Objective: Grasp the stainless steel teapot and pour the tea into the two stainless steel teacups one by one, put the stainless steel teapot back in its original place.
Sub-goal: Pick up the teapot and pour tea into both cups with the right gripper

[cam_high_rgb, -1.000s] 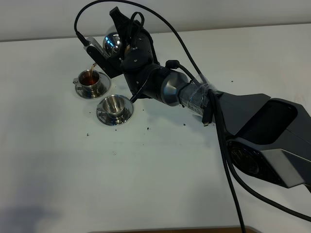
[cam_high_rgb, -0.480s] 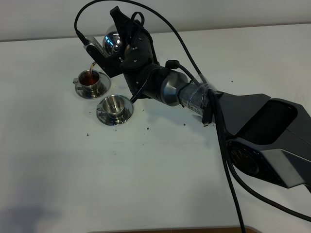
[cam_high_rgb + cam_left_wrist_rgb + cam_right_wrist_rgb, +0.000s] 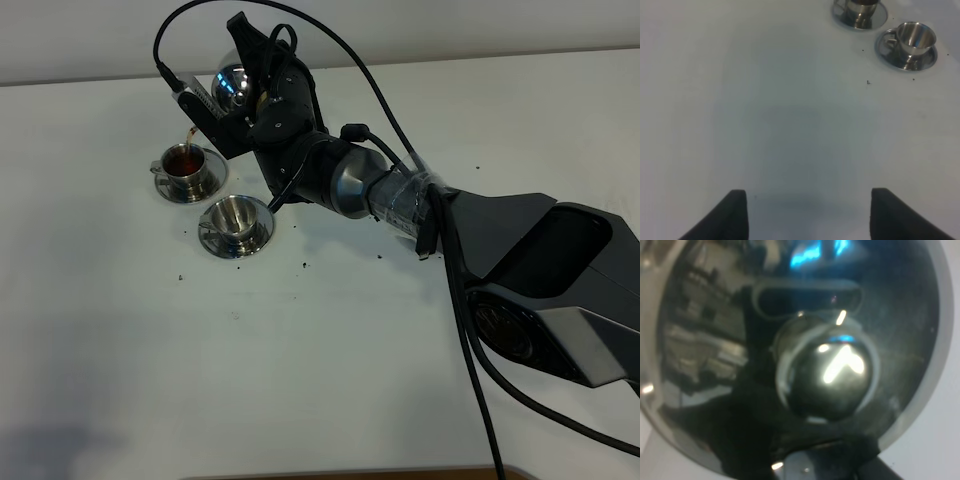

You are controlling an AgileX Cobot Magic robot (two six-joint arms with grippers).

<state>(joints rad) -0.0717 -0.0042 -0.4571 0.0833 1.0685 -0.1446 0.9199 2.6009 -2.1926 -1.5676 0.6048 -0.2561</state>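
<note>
Nearest the robot, the left gripper (image 3: 808, 195) hangs spread and empty. Beyond, the closer small shiny steel teacup (image 3: 237, 213) sits empty, its pour left to do. Farther off, the other teacup (image 3: 190, 170) holds dark reddish-brown tea (image 3: 185, 156) streaming from the tilted bulbous steel teapot (image 3: 231, 85), pinched by the right gripper (image 3: 250, 72); replacing it remains.

A white, matte tabletop (image 3: 300, 380) fills nearly the whole exterior high view. Along its far edge rises a plain pale wall (image 3: 480, 25), slightly greyer. Small dark specks (image 3: 304, 265) lie scattered over the middle of the tabletop. A faint grey shadow (image 3: 50, 440) darkens the near left corner, and a thin brown strip (image 3: 400, 474) shows at the near edge. The light is soft and even
</note>
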